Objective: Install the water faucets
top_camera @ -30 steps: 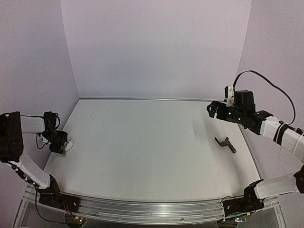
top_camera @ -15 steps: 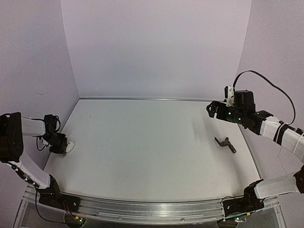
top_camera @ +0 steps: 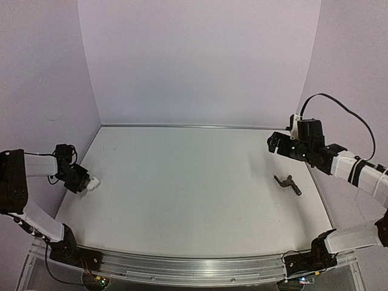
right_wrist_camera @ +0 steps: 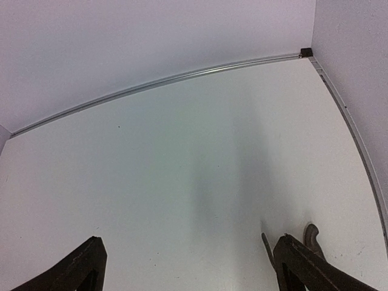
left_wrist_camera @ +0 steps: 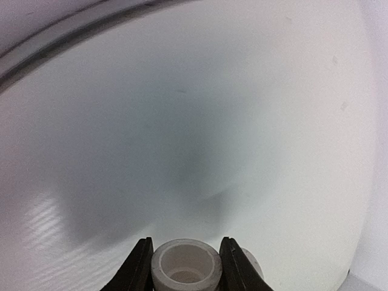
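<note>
within left tool [left_wrist_camera: 185, 245], hollow white fitting [left_wrist_camera: 185, 267]

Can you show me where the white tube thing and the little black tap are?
white fitting [left_wrist_camera: 185, 248], left wrist view, on its round rim.
black tap [top_camera: 288, 183], top view, on its middle.

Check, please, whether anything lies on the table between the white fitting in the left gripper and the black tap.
Nothing visible does. The left gripper is shut on the white fitting at the left edge of the table, the black tap lies near the right edge, and no object shows between them.
</note>
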